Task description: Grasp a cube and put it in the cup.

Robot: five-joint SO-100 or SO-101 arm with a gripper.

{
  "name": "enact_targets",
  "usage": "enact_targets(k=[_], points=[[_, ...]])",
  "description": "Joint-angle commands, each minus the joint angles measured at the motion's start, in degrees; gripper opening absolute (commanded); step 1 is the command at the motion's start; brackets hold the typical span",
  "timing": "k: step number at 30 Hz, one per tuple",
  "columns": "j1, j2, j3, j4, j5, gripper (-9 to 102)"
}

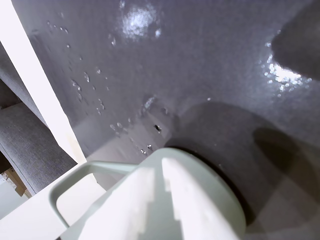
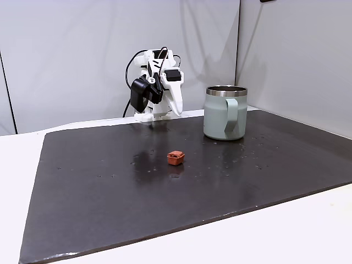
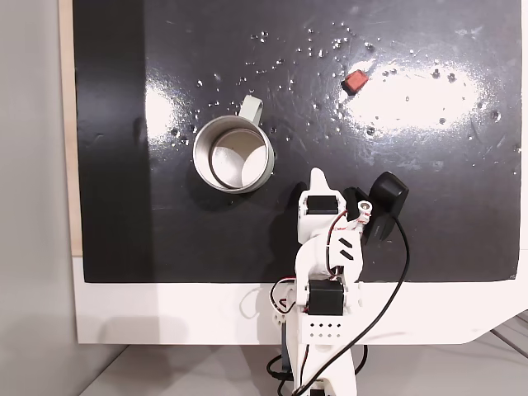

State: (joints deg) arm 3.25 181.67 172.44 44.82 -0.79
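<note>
Arm: folded back at its base at the mat's rear edge, gripper (image 3: pixel 318 183) low over the mat.
Gripper state: jaws together in the wrist view, nothing between them.
Cube (image 3: pixel 355 80): alone on the black mat (image 2: pixel 110 192), untouched, well apart from the gripper.
Cup (image 3: pixel 233 154): upright, empty, handle turned away from the arm.
Key relation: in the overhead fixed view the cube lies ahead of the fingertips and slightly right; the cup sits just left of the gripper, much nearer.
Judgement: grasp not yet begun; the reach must go forward-right, away from the cup.
</note>
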Motion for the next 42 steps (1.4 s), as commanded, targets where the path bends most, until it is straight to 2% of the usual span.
enact_targets(k=[1,25,37,42], points=[[-0.53,0.44,-0.35,-2.02,0.18,0],[1.49,0.44,-0.62,-2.02,-0.88,0],[8.26,-0.79,-17.75,10.81,-5.98,0],[10.28,-11.51,-28.74,11.87,-6.68,0]])
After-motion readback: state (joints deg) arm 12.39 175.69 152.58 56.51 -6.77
